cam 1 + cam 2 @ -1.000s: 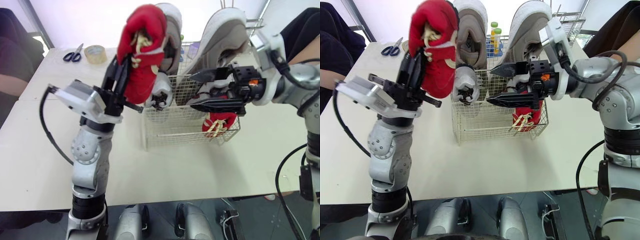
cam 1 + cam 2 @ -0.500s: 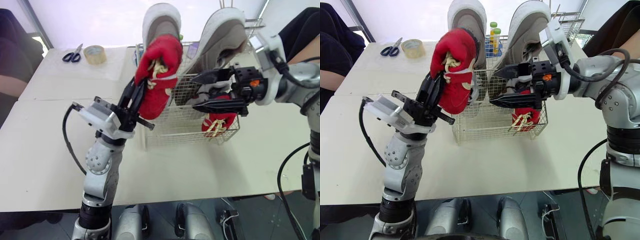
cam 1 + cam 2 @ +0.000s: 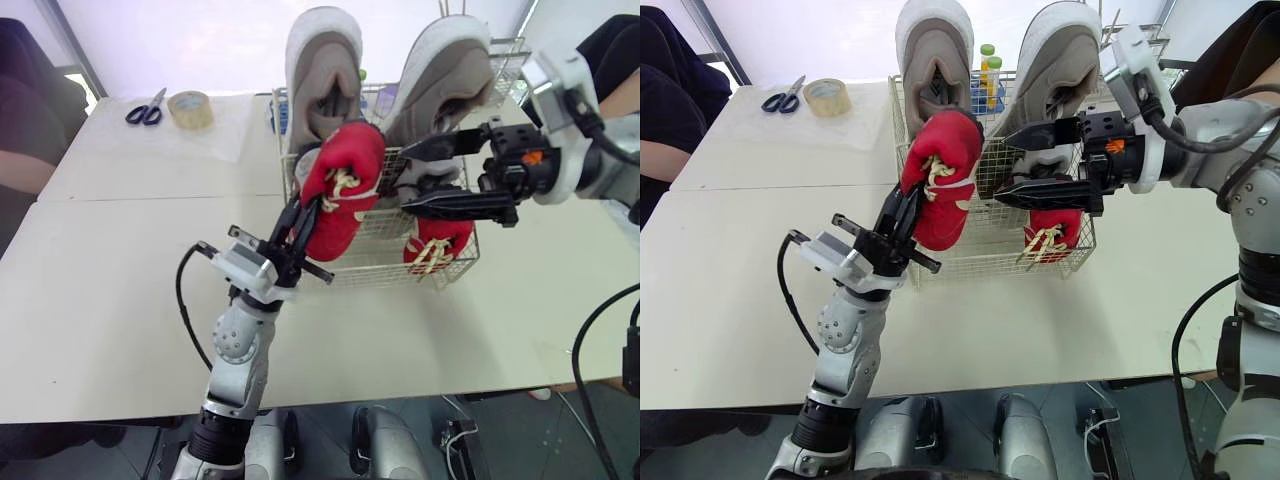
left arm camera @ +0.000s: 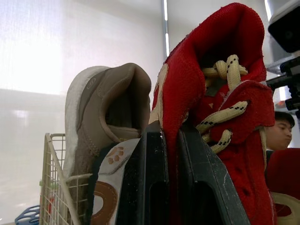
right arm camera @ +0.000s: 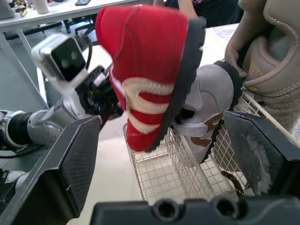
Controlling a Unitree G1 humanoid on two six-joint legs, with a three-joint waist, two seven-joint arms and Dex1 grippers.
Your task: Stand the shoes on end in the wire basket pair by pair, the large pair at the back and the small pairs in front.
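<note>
While the left tool (image 3: 300, 222) clamps a red shoe (image 3: 345, 190) over the basket's (image 3: 370, 275) front left corner, the right tool (image 3: 408, 180) hangs wide open over its right side. Lowered off-line, the shoe could catch the wire rim and topple onto the tabletop (image 3: 100, 280).

- Daylight pours through the pale blinds (image 3: 200, 40) at the far side and burns out to near white above the table (image 3: 100, 260).
- The light tabletop is evenly bright; shadows on it are faint and soft-edged.
- In the left wrist view the red shoe (image 4: 225, 93) and a grey shoe (image 4: 108, 112) stand backlit, their near faces dim, and the fingers (image 4: 150, 187) of the left gripper (image 4: 169, 129) read as black silhouettes.
- In the right wrist view the fingers (image 5: 79, 159) of the right gripper (image 5: 161, 117) loom soft, close to the lens.
</note>
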